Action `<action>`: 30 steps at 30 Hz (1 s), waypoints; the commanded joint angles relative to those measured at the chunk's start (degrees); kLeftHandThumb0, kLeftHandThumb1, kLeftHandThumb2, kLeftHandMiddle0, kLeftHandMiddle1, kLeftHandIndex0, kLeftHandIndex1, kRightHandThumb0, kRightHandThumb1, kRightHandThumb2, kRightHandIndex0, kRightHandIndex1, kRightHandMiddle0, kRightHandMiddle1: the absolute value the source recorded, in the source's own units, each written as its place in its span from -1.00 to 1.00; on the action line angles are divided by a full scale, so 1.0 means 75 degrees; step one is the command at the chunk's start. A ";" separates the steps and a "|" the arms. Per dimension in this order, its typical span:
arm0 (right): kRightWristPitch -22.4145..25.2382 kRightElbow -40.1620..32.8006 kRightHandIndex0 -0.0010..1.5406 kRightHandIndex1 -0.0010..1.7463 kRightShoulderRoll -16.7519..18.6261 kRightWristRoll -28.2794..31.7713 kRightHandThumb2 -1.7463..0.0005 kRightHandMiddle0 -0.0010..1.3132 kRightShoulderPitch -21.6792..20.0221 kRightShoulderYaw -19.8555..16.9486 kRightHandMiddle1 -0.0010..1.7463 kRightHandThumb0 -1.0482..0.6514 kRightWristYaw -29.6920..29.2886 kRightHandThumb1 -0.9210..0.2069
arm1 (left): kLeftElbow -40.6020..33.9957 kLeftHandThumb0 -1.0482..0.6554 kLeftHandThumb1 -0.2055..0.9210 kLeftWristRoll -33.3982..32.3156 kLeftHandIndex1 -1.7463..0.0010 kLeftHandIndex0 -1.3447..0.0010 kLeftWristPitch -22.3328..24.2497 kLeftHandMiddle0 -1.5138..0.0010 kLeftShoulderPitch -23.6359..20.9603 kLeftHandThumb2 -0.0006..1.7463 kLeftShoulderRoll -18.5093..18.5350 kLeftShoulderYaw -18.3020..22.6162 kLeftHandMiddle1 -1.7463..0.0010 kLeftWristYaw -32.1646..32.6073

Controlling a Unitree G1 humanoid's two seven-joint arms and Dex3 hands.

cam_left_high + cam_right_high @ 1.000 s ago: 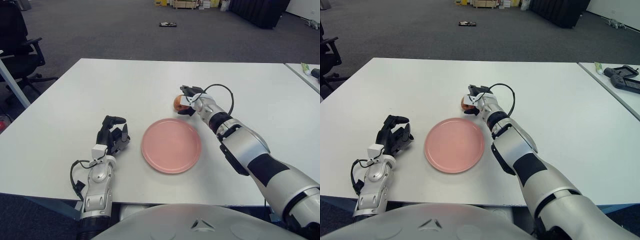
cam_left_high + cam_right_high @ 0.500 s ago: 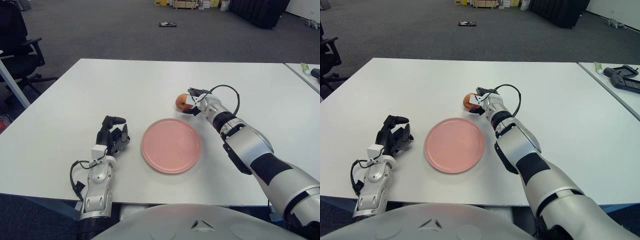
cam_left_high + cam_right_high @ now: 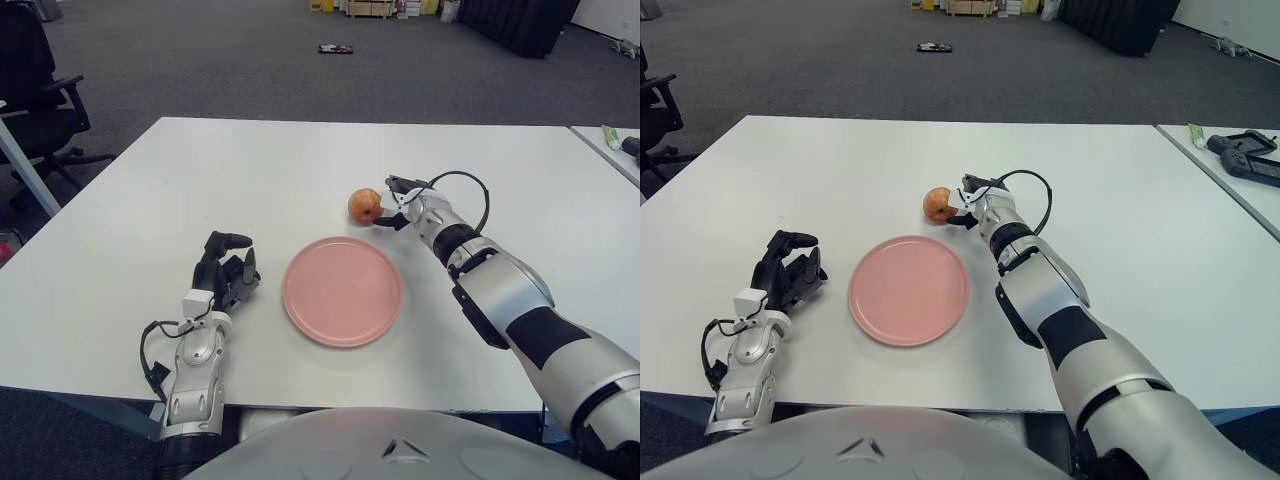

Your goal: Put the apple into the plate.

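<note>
A red-orange apple sits on the white table, just beyond the far right rim of the pink plate. My right hand is immediately to the right of the apple. Its dark fingers are spread toward the fruit and do not close around it, so the whole apple shows. The plate has nothing on it. My left hand shows left of the plate near the table's front, with relaxed fingers holding nothing.
A second table with a dark controller stands at the right. A black office chair is off the table's left side. A small object lies on the carpet far behind.
My right hand has drawn back to the right off the apple, which it covered a second ago. The apple now stands uncovered in about the same spot. The left hand has not moved.
</note>
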 commanded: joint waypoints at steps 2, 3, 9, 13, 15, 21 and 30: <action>-0.0091 0.0059 -1.00 -0.46 -0.0152 0.0030 0.21 -1.00 -0.0019 -0.0060 -0.50 -0.51 -0.0307 -0.60 | -0.0095 -0.21 0.69 0.0019 -1.00 0.56 0.0088 -0.04 -0.0074 -0.12 -0.0009 0.0003 -1.00 0.0055; -0.0102 0.0065 -1.00 -0.44 -0.0159 0.0017 0.21 -1.00 -0.0025 -0.0057 -0.47 -0.50 -0.0341 -0.59 | -0.0097 -0.21 0.69 0.0022 -1.00 0.56 0.0084 -0.04 -0.0071 -0.11 -0.0010 0.0003 -1.00 0.0058; -0.0168 0.0090 -1.00 -0.35 -0.0190 -0.0048 0.18 -1.00 -0.0058 -0.0013 -0.42 -0.47 -0.0463 -0.52 | -0.0103 -0.21 0.69 0.0004 -1.00 0.56 0.0048 -0.06 -0.0054 -0.11 -0.0008 -0.0014 -1.00 0.0017; -0.0184 0.0098 -1.00 -0.32 -0.0189 -0.0087 0.17 -1.00 -0.0106 0.0025 -0.41 -0.48 -0.0491 -0.50 | -0.0120 -0.21 0.69 -0.0003 -1.00 0.56 0.0048 -0.07 -0.0029 -0.11 -0.0012 -0.0030 -1.00 0.0001; -0.0188 0.0093 -1.00 -0.30 -0.0175 -0.0106 0.16 -1.00 -0.0134 0.0046 -0.37 -0.49 -0.0511 -0.50 | -0.0123 -0.21 0.69 0.0000 -1.00 0.55 0.0047 -0.07 -0.0021 -0.11 -0.0011 -0.0036 -1.00 0.0000; -0.0187 0.0066 -1.00 -0.30 -0.0086 -0.0098 0.17 -1.00 -0.0228 0.0071 -0.32 -0.50 -0.0537 -0.50 | -0.0118 -0.21 0.68 0.0020 -1.00 0.55 0.0012 -0.08 0.0000 -0.10 -0.0014 -0.0044 -1.00 0.0019; -0.0203 0.0073 -1.00 -0.29 0.0035 -0.0189 0.18 -1.00 -0.0345 0.0203 -0.32 -0.53 -0.0526 -0.53 | -0.0123 -0.21 0.66 0.0011 -1.00 0.54 -0.0007 -0.09 0.0038 -0.09 -0.0043 -0.0026 -1.00 0.0054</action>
